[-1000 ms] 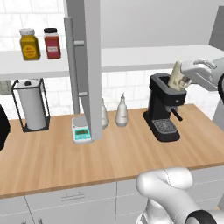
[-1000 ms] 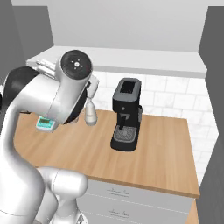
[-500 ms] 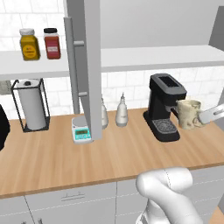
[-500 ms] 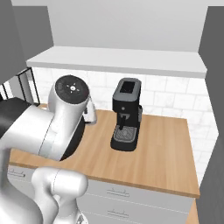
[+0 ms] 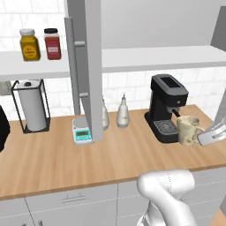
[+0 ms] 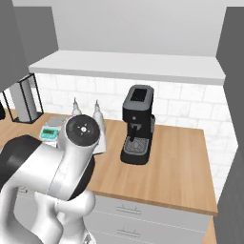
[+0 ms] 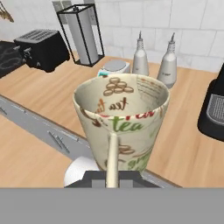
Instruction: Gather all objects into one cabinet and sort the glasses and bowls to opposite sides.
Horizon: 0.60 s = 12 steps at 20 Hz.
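Arm: reached out to the right edge of the left base view, the gripper held low, just above counter height; a large white joint is seen close up in the lower left of the right base view.
Gripper: closed on the handle of the beige mug, the handle seen pinched at the bottom of the hand view.
Mug: held upright, rim up, above the front right part of the counter, just right of the coffee machine; whether it touches the machine cannot be told.
Mug detail: in the hand view the mug is seen from the handle side, with "tea" printed inside and outside and a leafy pattern.
Left base view: an open grey cabinet door is shown edge-on, with two spice jars on the shelf, a paper towel holder, a small scale and two bottles on the counter.
Right base view: the machine is shown from the front right, with bare counter to its right.
Hand view: a black toaster is shown far left on the counter, beyond the towel holder.
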### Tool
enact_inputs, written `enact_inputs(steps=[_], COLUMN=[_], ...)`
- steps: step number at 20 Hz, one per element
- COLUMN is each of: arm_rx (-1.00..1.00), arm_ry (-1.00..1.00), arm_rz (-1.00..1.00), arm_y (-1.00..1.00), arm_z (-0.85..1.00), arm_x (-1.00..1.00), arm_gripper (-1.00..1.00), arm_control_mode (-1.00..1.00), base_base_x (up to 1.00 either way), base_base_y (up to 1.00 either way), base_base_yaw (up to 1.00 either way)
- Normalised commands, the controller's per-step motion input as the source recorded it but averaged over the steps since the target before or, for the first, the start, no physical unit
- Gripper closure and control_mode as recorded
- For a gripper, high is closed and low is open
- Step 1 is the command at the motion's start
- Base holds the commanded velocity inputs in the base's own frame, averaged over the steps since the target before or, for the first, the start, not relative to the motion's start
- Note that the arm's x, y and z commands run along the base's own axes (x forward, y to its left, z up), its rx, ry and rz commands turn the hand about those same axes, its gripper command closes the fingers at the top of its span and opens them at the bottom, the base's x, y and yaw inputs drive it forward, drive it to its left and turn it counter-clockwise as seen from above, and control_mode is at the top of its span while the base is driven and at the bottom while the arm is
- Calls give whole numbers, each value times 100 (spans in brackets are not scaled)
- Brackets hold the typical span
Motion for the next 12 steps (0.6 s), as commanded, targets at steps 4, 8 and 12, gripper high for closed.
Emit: enact_inputs(steps=[4,8,12], arm_rx=[0,0,0], arm_ry=[0,0,0], arm_rz=[0,0,0], arm_y=[0,0,0], arm_z=[0,0,0], arm_x=[0,0,0], arm_gripper=[100,100,100], arm_control_mode=[-100,100,100], base_base_x=[0,-5,-58], base_base_y=[0,-6,-1], base_base_yaw=[0,0,-2])
